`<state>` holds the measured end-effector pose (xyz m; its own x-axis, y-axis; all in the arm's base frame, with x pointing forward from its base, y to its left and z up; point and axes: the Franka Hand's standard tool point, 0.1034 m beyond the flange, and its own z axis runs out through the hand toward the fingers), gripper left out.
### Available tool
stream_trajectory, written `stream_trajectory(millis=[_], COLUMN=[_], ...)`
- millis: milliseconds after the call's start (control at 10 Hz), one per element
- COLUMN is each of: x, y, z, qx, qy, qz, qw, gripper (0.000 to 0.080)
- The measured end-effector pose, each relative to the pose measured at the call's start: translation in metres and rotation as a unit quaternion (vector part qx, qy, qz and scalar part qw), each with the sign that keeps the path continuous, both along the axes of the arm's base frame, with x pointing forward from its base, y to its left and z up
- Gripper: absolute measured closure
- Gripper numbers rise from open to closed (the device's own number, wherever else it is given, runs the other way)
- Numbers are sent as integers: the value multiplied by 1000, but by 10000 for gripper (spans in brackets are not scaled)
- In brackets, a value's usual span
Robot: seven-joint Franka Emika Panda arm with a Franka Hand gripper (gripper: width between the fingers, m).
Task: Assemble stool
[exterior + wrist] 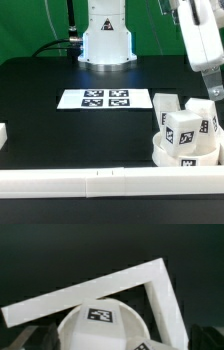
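Observation:
The white stool stands at the exterior view's right, near the front rail. Its round seat [185, 157] lies flat with chunky tagged legs [184, 130] standing upright in it. My gripper [212, 93] hangs just above and behind the legs, holding nothing. In the wrist view a tagged leg [100, 322] fills the space below the gripper [115, 341], and a second tag [146, 345] shows at the edge. The dark fingers [24, 338] stand wide apart on either side of the leg without touching it.
The marker board [105, 98] lies flat mid-table. A long white border rail [100, 183] runs along the front, and its corner shows in the wrist view [150, 277]. A white block [3, 133] sits at the left edge. The robot base [107, 40] stands at the back.

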<state>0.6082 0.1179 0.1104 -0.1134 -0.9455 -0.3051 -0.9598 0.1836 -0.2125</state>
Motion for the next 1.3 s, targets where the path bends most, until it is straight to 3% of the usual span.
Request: stream_trajectory(millis=[200,400,500,800,900,1000,1100,1200,1300], x=[-2,-2,-3,0,1,2,3,3,5], y=[5,12,18,16,15,15,15,15,16], z=[0,3,4,4,4,5,6,6,6], qx=[-32,-77,-78,-100,-116,-141,-154,-161,-163], qy=[-7,-29,-25,-59,-74,-85,-92,-98,-100], qz=[135,305,364,463,522,593,632,692,717], qw=[990,949,928,879,842,788,754,697,671], gripper=[150,150,150,150,150,150,150,150,150])
